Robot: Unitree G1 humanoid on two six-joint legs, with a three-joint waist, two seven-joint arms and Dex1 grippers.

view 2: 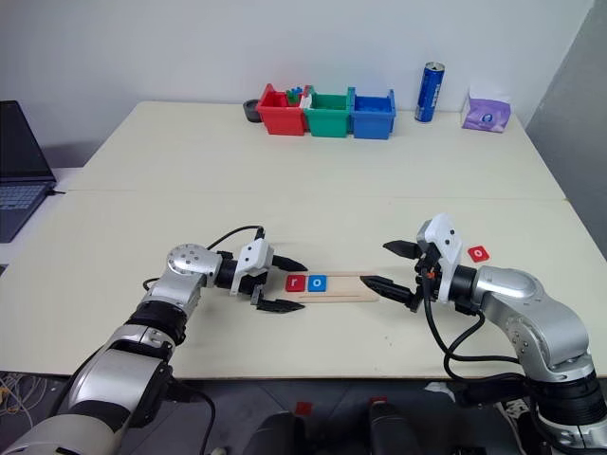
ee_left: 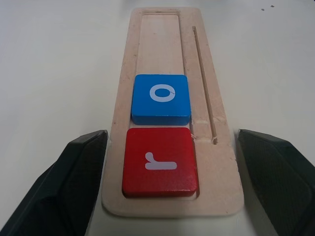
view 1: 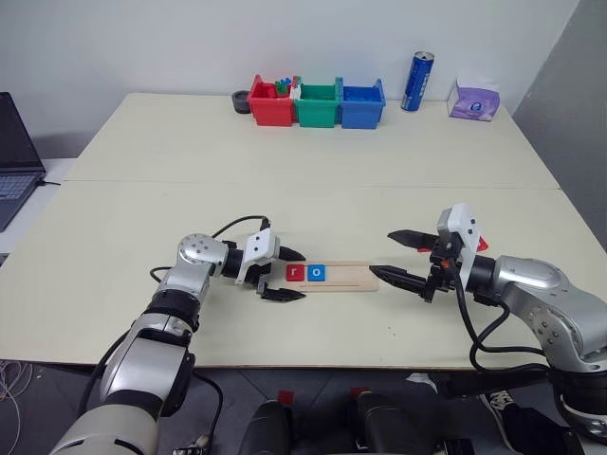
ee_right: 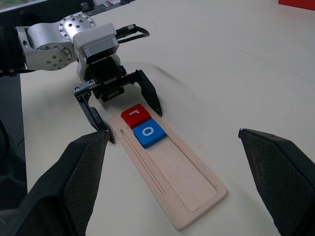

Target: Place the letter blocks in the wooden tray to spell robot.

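Cream tabletop bearing wooden tray near front edge, red "o" block apart to its right; at rear, red bin, green bin, blue bin, blue can, purple tissue pack.

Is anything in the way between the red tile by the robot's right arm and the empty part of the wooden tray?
The right gripper sits between the red tile and the wooden tray; otherwise bare table.
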